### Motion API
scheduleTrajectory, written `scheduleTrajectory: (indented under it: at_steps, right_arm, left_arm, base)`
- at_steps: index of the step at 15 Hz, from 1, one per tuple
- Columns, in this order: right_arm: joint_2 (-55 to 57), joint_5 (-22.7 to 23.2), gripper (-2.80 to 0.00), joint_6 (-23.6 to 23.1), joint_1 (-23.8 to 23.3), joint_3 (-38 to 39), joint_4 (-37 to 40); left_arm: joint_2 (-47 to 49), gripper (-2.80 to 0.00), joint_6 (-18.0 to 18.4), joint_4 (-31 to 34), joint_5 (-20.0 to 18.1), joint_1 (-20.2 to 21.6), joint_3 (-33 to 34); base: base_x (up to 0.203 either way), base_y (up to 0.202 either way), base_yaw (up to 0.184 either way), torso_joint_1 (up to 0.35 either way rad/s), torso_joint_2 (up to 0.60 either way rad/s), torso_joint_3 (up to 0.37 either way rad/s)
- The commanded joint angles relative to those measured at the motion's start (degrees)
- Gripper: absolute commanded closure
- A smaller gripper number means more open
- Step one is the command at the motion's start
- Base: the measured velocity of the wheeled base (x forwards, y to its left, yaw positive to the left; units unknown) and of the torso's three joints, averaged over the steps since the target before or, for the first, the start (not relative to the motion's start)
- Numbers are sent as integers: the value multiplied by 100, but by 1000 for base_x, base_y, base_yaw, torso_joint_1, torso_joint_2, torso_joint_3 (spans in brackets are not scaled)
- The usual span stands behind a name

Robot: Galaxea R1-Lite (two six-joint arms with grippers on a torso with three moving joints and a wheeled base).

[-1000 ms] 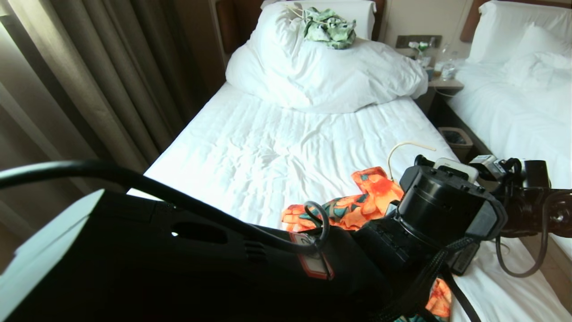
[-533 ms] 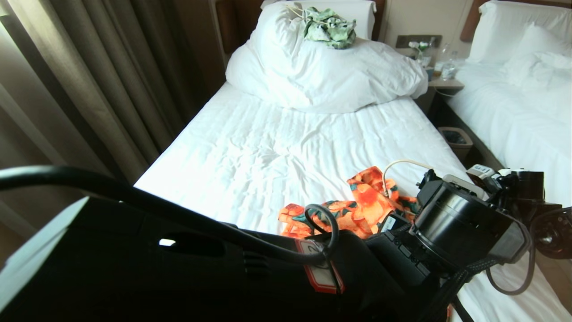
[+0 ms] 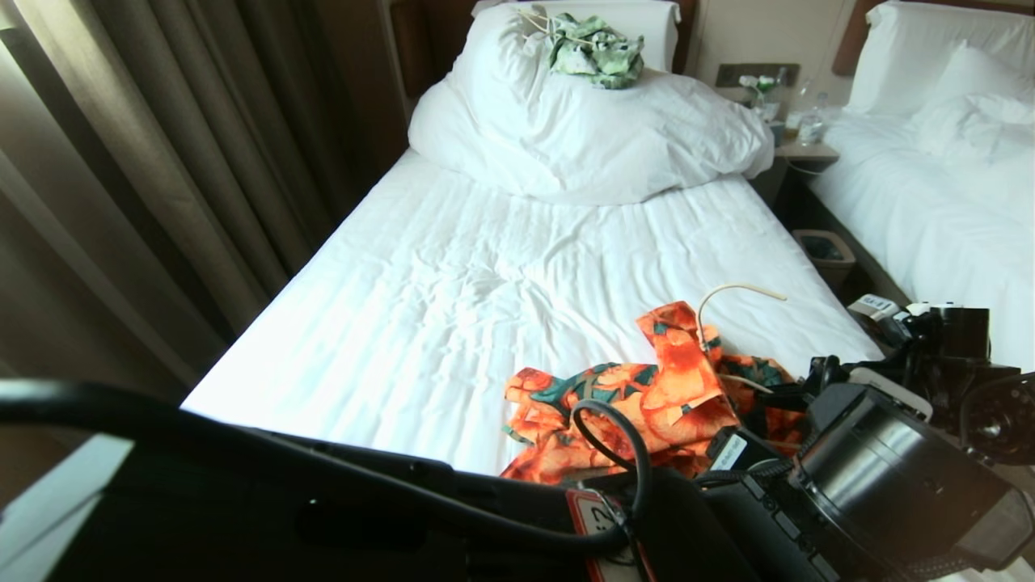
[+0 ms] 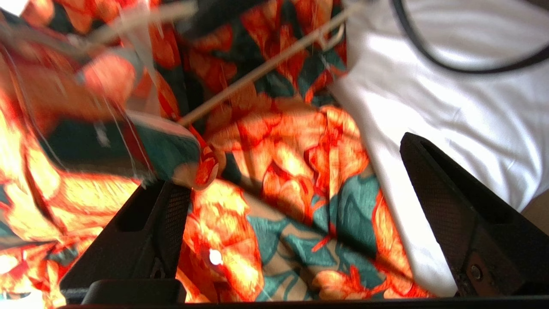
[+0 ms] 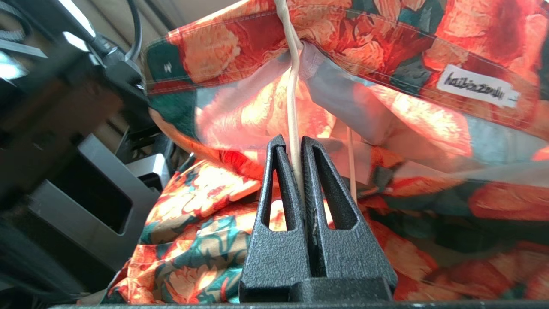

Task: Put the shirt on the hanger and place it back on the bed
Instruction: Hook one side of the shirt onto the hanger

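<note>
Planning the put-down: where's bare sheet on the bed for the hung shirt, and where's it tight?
Free: the wide stretch of sheet on the bed, between the duvet and the shirt, out to the curtain-side edge. Crowded: the near right corner, where the shirt, hanger, right gripper shut on the hanger and open left gripper bunch together.

Daylight falls evenly on the wrinkled white bed sheet [image 3: 453, 307] — bright, nearly blown out. The brown drapes [image 3: 121, 162] stay dim. In the left wrist view, the orange-flowered dark green shirt [image 4: 274, 171] smears with motion blur — sharper in the right wrist view.
</note>
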Motion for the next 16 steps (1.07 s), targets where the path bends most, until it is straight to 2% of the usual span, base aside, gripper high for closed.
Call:
scheduleTrajectory:
  at_steps: [1,7,8,13,16]
  right_arm:
    - [1,48,0,-8,-31,-29,-21]
    - [-8,48,0,0,-118,-81,-12]
    - [-8,48,0,0,-118,-81,-12]
    - [-8,48,0,9,-101,-64,-3]
    - [-43,48,0,9,-75,-37,-3]
  left_arm:
    - [49,-280,-64,-6,17,-54,257]
    - [-3,-280,-438,-40,39,-13,845]
    - [-121,0,-497,-40,42,31,972]
    - [-890,0,-622,-77,140,291,1762]
    - [-1584,0,-658,-375,150,740,2363]
  base:
    - [0,0,0,0,0,0]
    - [0,0,0,0,0,0]
    - [0,0,0,0,0,0]
    - [0,0,0,0,0,0]
    - [0,0,0,0,0,0]
